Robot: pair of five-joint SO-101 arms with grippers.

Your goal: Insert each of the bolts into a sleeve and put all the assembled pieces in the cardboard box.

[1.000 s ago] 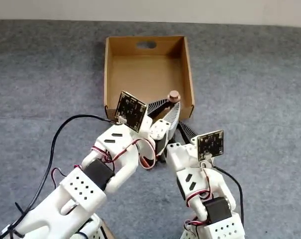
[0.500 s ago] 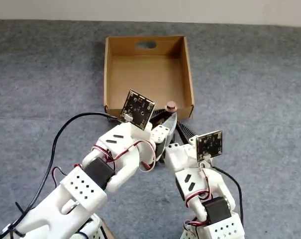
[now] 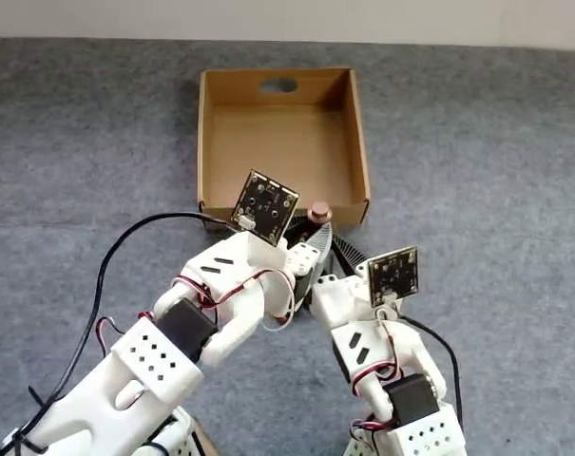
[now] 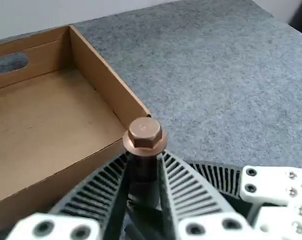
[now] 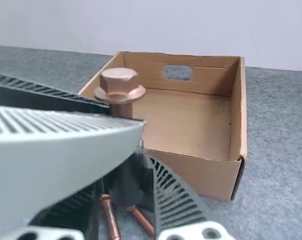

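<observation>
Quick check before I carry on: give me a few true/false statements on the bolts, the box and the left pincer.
1. The cardboard box holds nothing. True.
2. The left pincer is shut on a bolt that stands head up. True.
3. That bolt lies on the box floor. False: it is held up outside the box, by the wall nearest the arms.
4. No bolts lie on the carpet. False: two loose bolts lie there.
</observation>
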